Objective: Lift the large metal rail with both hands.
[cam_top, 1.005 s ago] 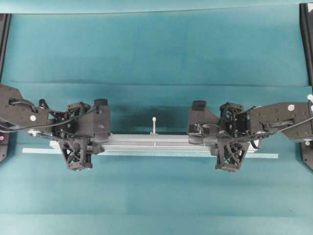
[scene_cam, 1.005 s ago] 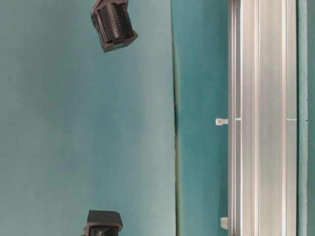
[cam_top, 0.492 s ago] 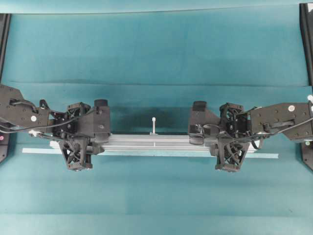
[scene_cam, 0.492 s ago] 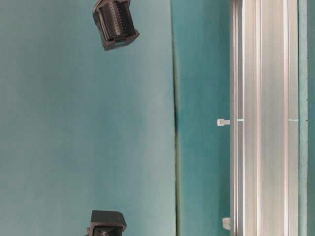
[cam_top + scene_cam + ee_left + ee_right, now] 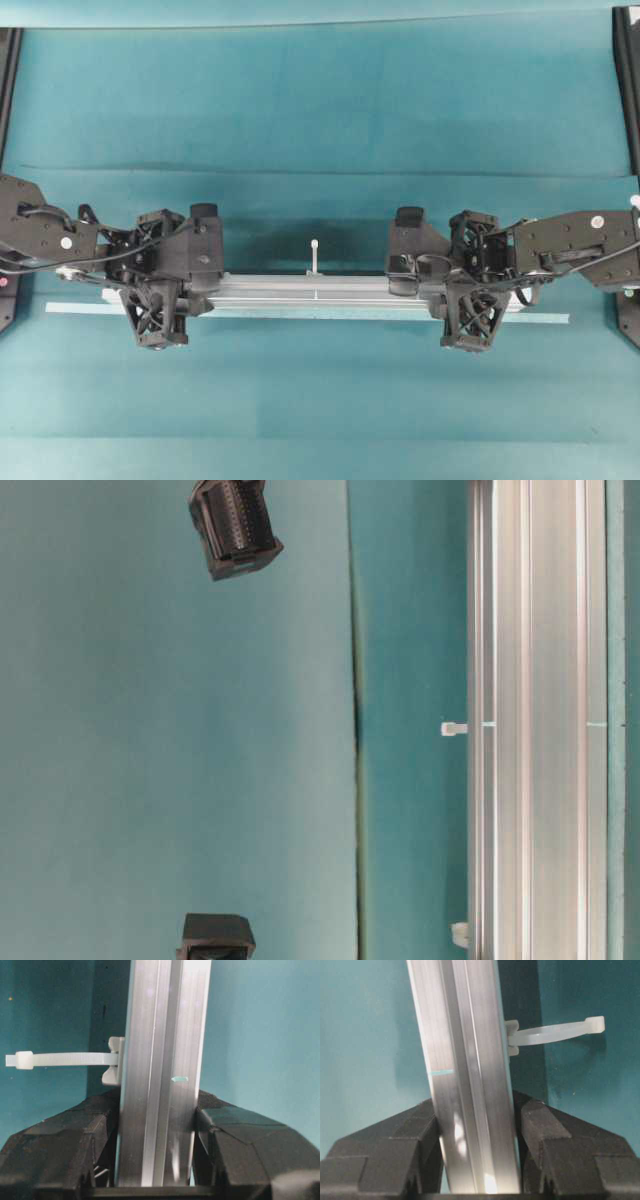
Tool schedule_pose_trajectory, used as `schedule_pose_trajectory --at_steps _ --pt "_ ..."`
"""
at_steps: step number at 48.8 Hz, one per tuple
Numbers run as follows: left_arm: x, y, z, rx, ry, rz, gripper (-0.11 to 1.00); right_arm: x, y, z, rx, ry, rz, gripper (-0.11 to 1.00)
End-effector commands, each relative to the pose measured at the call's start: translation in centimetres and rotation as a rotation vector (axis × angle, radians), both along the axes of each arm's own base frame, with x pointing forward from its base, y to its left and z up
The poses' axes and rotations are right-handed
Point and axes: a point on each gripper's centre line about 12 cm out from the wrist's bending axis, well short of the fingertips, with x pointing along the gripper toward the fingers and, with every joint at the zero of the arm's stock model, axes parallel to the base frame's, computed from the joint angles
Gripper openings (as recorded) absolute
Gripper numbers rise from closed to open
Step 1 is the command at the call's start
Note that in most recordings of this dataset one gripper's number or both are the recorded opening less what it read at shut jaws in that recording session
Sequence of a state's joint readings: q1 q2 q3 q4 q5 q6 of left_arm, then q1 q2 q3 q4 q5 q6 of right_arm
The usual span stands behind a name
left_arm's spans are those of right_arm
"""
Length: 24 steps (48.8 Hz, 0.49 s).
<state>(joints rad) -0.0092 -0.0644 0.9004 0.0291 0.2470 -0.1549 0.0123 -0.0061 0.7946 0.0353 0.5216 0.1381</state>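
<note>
The large metal rail (image 5: pixel 315 288) is a long grooved silver bar that runs left to right, low over the teal table. It also shows in the table-level view (image 5: pixel 540 720). My left gripper (image 5: pixel 160 285) is shut on its left part, and its fingers (image 5: pixel 225 1130) press both sides of the rail (image 5: pixel 160 1060). My right gripper (image 5: pixel 470 285) is shut on the right part. There the rail (image 5: pixel 460 1035) stands tilted between the jaws, with a finger against each side. A white peg (image 5: pixel 315 255) sticks out of the far side at mid-length.
A thin pale-teal strip (image 5: pixel 540 318) lies along the rail's near side and sticks out past both ends. A fold line crosses the teal cloth (image 5: pixel 320 172) behind the rail. Black frame posts (image 5: pixel 627 80) stand at the far corners.
The right jaws are still closed on the rail. The rail and both arms have barely shifted, and the left grip is unchanged.
</note>
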Motion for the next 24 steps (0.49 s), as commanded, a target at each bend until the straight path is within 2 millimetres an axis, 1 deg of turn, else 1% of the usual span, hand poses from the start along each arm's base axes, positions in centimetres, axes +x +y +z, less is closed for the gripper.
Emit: schedule_pose_trajectory --at_steps 1,4,6,9,10,16,20,22,24 --pt "-0.20 0.13 -0.19 -0.009 0.011 0.021 0.36 -0.49 0.13 -0.73 0.021 0.034 -0.037 0.60" --pt "-0.17 0.13 -0.17 -0.010 0.008 0.022 0.36 -0.29 0.29 -0.67 0.028 0.032 -0.040 0.77" --pt "-0.15 0.17 -0.16 -0.011 0.006 0.026 0.36 -0.25 0.30 -0.68 0.030 0.032 -0.043 0.85" --pt "-0.20 0.22 -0.20 -0.013 0.008 0.030 0.37 -0.13 0.39 -0.65 0.030 0.029 -0.043 0.92" --pt "-0.26 0.22 -0.24 -0.013 0.009 0.030 0.40 -0.13 0.39 -0.65 0.030 0.029 -0.041 0.93" --pt "-0.25 0.22 -0.20 -0.008 0.008 0.022 0.75 -0.14 0.44 -0.65 0.030 0.029 -0.041 0.94" --pt "-0.25 0.22 -0.20 -0.007 0.008 0.019 0.94 -0.15 0.49 -0.56 0.031 0.027 -0.041 0.94" --pt "-0.22 0.22 -0.17 -0.006 0.008 0.018 0.98 -0.14 0.49 -0.52 0.031 0.026 -0.042 0.94" --pt "-0.21 0.22 -0.12 -0.006 0.006 0.017 0.99 -0.13 0.49 -0.43 0.031 0.023 -0.042 0.94"
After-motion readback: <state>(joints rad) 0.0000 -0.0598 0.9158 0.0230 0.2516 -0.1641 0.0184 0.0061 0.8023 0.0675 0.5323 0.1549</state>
